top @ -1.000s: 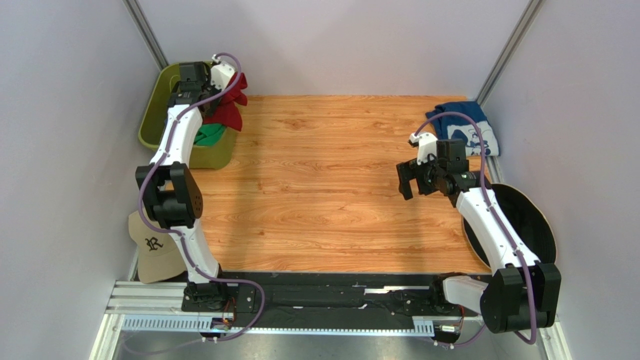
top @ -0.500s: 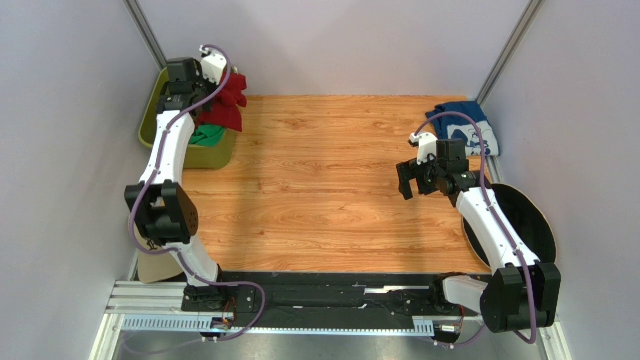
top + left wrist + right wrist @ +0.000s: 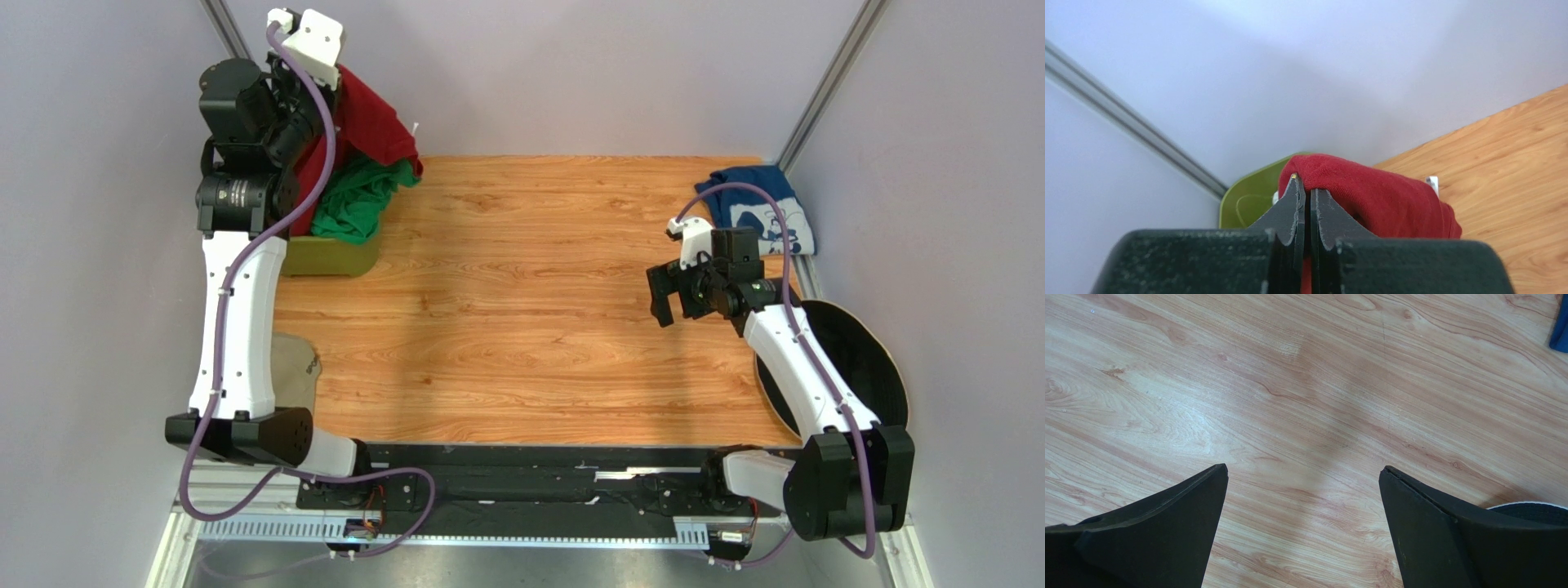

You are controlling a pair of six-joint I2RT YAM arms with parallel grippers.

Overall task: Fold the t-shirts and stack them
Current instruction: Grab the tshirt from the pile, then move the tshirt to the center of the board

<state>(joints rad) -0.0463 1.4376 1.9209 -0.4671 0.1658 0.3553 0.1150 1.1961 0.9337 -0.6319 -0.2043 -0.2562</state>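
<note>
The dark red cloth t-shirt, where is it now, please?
Top view, far left: the dark red t-shirt hangs from the left tool over the olive plastic bin.

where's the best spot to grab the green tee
Pinch the bunched fold of the green tee spilling over the table-side rim of the bin, from above: it lies exposed there, while the red tee in the left end effector overhangs the rest.

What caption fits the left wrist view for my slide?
Left claw shut on the dark red t-shirt, held over the green bin, wooden tabletop at right.
</note>
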